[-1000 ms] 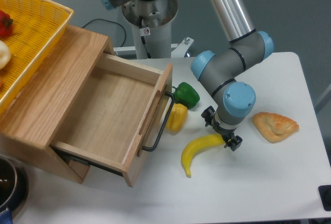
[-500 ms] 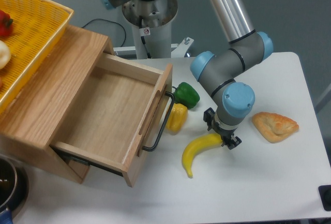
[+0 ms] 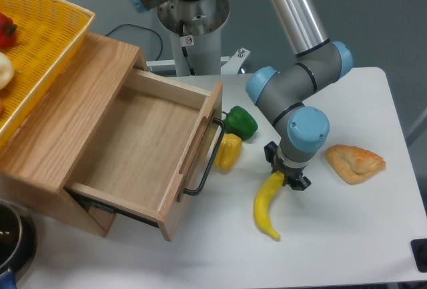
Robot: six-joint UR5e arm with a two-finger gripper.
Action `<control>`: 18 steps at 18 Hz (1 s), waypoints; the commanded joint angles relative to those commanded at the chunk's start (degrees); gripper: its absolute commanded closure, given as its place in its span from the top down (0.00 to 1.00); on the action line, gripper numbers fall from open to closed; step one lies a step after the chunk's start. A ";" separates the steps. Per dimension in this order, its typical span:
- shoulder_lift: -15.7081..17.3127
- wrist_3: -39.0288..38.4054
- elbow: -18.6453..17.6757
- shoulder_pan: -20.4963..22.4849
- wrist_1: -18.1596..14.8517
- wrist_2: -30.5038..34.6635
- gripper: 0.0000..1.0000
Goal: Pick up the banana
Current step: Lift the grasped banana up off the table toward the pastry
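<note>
Lying on the table, jaws (image 3: 286,177) clamped on its upper end, banana (image 3: 265,203) pointing toward table front.

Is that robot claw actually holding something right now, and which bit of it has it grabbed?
Yes. The gripper is closed on the long curved bright-yellow banana, pinching its upper end; the rest lies on the white table.

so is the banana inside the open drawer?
No, the banana lies on the white table right of the open drawer, its upper end at the gripper.
</note>
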 joint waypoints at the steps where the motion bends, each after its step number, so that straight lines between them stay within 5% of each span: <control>1: 0.00 -0.09 0.88 0.09 -0.09 0.17 0.29; 9: 1.23 3.42 4.48 1.14 -0.79 8.96 0.28; 14: 2.02 4.39 11.86 2.64 -10.35 8.26 0.24; 18: 3.08 4.39 14.42 2.90 -13.27 7.21 0.21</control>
